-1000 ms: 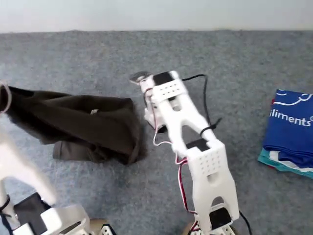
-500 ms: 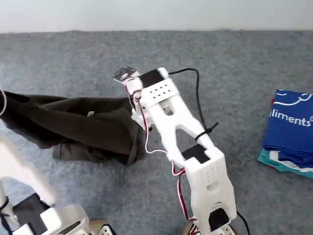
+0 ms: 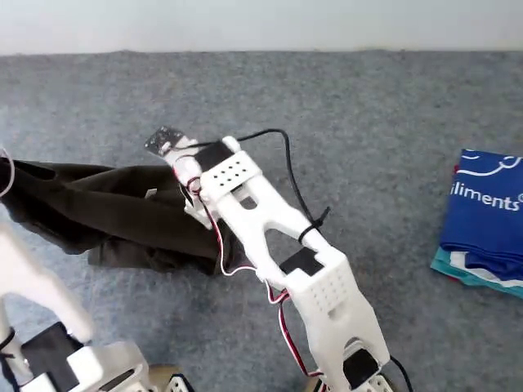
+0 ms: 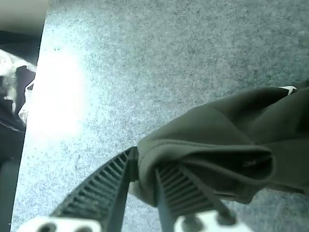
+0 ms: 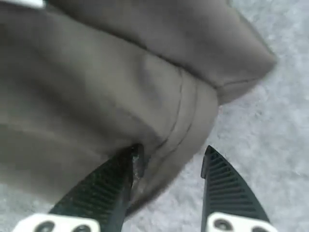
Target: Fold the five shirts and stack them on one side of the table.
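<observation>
So the dark olive shirt is bunched up near the left edge of the table, still not folded. The left gripper has its fingers clamped on a rolled hem of it, right at the left edge. The right gripper is down at the shirt's other end, fingers spread apart: one is against the fabric fold, the other is over bare table, and they're not pinching anything. Over by the right edge there's a folded stack, blue shirt on top, well apart from the olive one.
</observation>
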Tool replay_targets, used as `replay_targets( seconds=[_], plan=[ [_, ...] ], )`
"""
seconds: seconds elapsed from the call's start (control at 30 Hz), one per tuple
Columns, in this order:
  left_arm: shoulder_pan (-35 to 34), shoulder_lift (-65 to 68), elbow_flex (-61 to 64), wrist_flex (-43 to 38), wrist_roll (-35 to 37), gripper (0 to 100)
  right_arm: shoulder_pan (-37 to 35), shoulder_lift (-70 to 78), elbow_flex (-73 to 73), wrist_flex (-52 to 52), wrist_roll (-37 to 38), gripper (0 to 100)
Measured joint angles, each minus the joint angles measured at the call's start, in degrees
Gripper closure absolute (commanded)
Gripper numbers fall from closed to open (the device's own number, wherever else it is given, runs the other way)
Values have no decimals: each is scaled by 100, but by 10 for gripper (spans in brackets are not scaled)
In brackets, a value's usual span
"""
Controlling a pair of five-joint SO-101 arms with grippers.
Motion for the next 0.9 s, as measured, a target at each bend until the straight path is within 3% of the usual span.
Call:
replay_targets(
  seconds=[0.13, 0.27, 0.53, 0.9],
  plan=[
    [0, 0, 0, 0, 0, 985, 9, 369, 0, -88, 0, 812],
    [0, 0, 0, 0, 0, 985, 0, 475, 0, -88, 0, 998],
    [0, 0, 0, 0, 0, 985, 264, 220, 0, 448, 431, 988],
    [255, -431, 0, 0, 176, 985, 1152, -1987, 0, 923, 985, 988]
  ],
)
